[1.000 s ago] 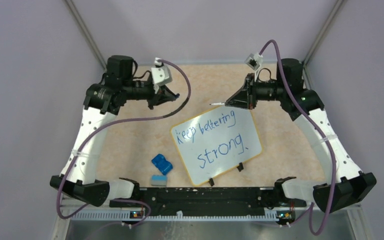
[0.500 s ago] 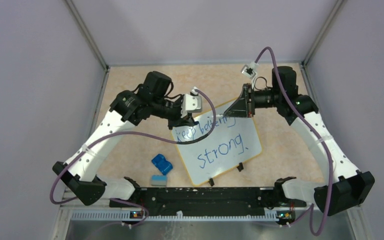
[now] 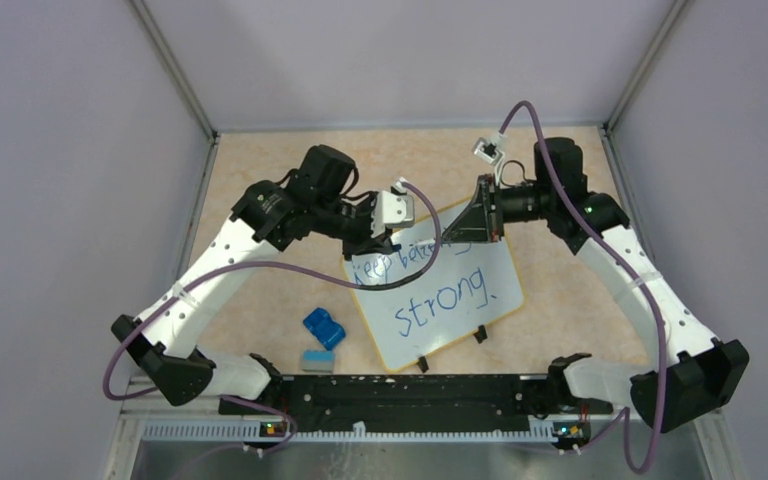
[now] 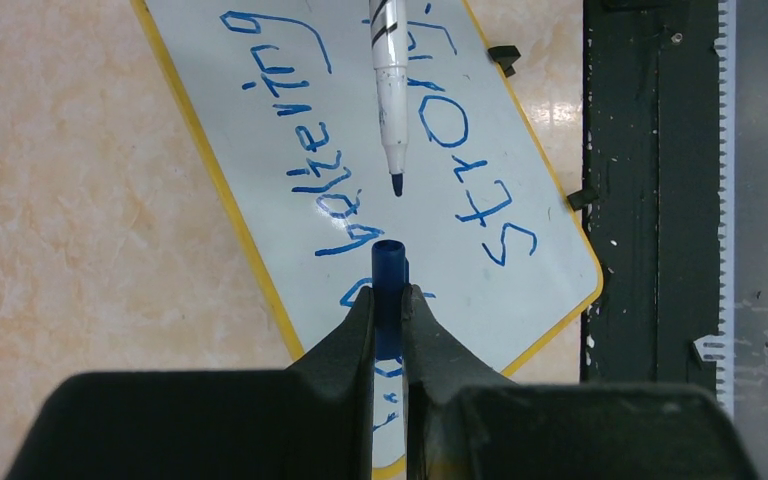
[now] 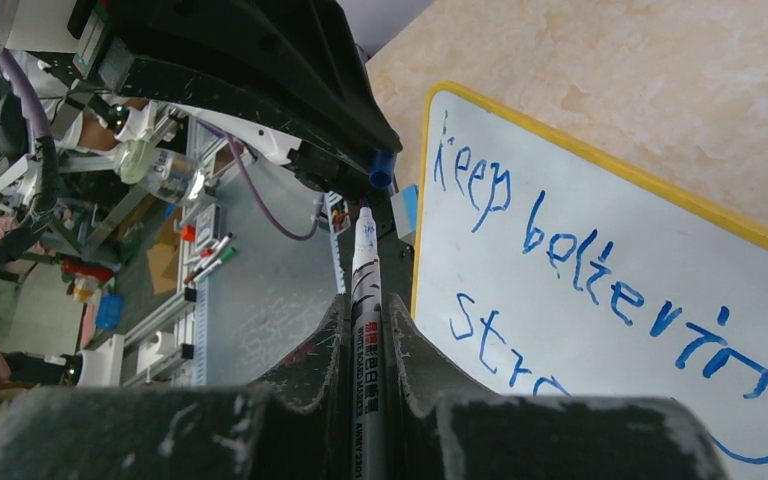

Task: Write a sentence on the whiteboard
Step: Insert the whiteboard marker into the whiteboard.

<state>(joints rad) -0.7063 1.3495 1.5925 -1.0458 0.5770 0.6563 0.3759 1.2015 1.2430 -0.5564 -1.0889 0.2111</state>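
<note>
The whiteboard [image 3: 460,310] lies tilted on the table, with the blue sentence [image 3: 445,290] "keep believing strong" on it. It also shows in the left wrist view [image 4: 290,110] and the right wrist view [image 5: 600,330]. My right gripper [image 3: 457,222] is shut on a white marker [image 5: 366,290], blue tip bare, held above the board's far edge. My left gripper [image 3: 385,240] is shut on the blue marker cap [image 4: 388,270]. The cap's open end faces the marker tip [image 4: 397,184], a short gap apart.
A blue eraser [image 3: 324,328] and a small grey-blue block [image 3: 317,361] lie left of the board. Two black clips [image 3: 450,350] sit on the board's near edge. A black rail [image 3: 410,392] runs along the table front. Walls close in left, right and behind.
My left arm moved a little right and toward the table front with the cap. My right gripper moved toward the table front with the marker, so tip and cap now face each other closely.
</note>
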